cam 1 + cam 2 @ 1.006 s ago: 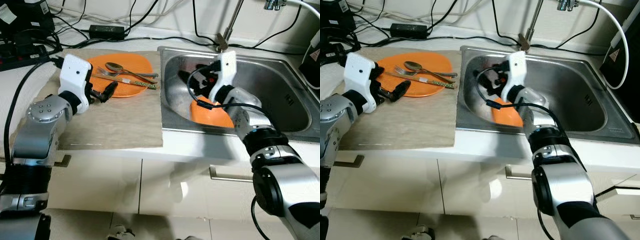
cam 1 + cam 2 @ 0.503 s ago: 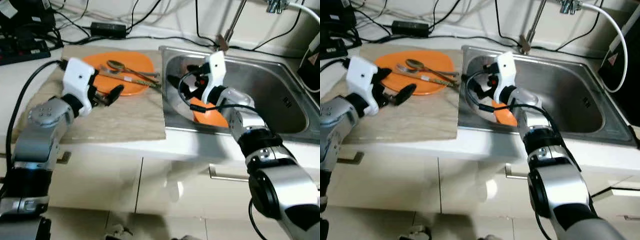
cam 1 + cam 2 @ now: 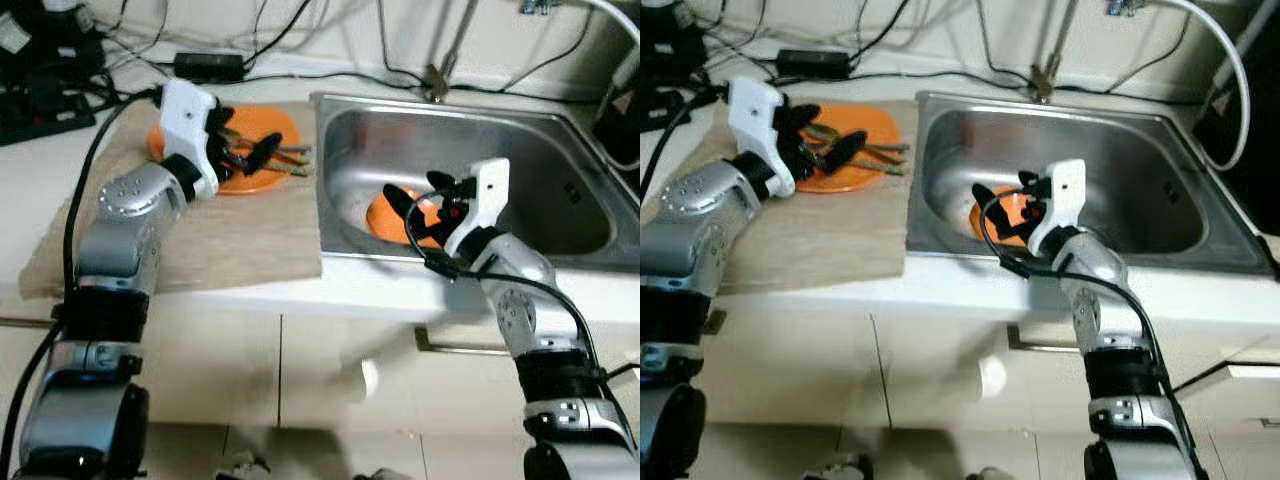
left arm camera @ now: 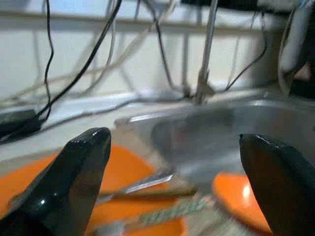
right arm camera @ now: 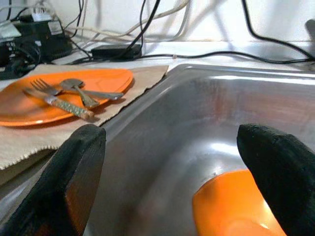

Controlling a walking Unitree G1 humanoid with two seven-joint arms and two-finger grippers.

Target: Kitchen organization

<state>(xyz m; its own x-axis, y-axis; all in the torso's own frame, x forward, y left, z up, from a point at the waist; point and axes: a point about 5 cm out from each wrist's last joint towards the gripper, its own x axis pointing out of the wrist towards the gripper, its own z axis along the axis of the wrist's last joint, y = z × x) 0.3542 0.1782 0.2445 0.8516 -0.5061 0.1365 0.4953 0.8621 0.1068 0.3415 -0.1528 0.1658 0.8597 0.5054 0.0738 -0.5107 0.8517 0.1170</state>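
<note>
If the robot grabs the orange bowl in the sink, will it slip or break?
The orange bowl looks like smooth plastic, so it probably won't break. It may slide on the shiny steel sink. It looks light, so it could tip if the right tool pinches one edge.

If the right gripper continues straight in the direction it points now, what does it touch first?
Most likely the sink's steel wall on its left side. The right gripper, fingers open, points across the basin toward that wall, with the orange plate and cutlery beyond. The orange bowl lies lower, probably under the line; depth is uncertain.
</note>
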